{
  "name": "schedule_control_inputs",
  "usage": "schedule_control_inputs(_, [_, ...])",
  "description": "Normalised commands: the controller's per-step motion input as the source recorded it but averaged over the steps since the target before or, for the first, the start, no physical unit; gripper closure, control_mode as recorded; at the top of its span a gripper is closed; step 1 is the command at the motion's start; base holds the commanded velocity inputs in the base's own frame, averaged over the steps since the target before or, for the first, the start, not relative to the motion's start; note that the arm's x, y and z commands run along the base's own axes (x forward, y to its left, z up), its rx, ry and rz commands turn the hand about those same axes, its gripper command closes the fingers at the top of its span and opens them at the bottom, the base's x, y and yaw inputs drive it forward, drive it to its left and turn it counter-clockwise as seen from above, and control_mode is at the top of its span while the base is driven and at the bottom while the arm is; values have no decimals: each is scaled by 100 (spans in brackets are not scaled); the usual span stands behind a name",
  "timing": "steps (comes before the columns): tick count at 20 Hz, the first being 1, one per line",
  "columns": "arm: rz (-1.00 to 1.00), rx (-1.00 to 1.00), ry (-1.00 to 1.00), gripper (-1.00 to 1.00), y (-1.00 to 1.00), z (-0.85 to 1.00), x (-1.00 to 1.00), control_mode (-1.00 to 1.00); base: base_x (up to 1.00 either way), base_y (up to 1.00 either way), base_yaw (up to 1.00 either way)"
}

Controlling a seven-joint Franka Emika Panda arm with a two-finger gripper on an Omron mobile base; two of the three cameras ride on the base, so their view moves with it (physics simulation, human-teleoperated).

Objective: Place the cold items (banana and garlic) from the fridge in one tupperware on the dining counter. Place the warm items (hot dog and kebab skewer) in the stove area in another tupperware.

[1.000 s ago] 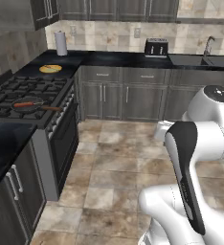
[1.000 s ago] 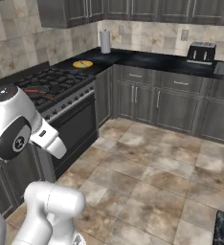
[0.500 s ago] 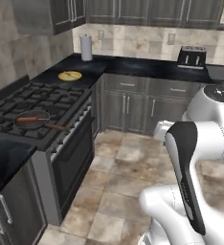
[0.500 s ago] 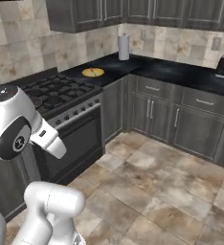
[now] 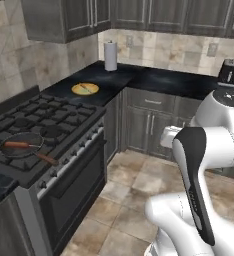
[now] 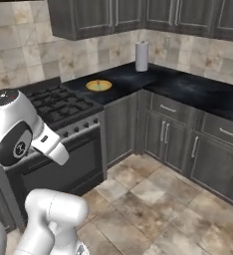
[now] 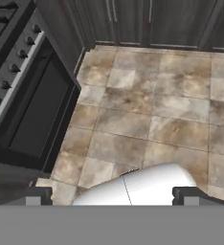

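The claw [image 7: 113, 196] is spread wide and empty above mottled stone floor tiles [image 7: 152, 115], beside the stove area's [image 5: 64, 165] dark glossy oven door. On its grated burners sits a round dark pan [image 5: 21, 146] holding the slim reddish hot dog [image 5: 16, 145]. Past it, a yellow plate [image 5: 85, 89] and white paper-towel roll [image 5: 110, 55] rest on black worktop. The base has driven closer to the stove since earlier.
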Motion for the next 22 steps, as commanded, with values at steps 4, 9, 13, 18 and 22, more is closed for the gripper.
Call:
schedule_control_inputs(4, [0,0,0,-100,0,0,0,100,99,-68,31])
schedule_control_inputs(9, [0,0,0,-100,0,0,0,100,99,-66,32])
schedule_control_inputs(13, [0,0,0,-100,0,0,0,100,99,-63,32])
schedule_control_inputs(18, [0,0,0,-100,0,0,0,100,100,-51,38])
schedule_control_inputs(22, [0,0,0,-100,0,0,0,100,96,-41,47])
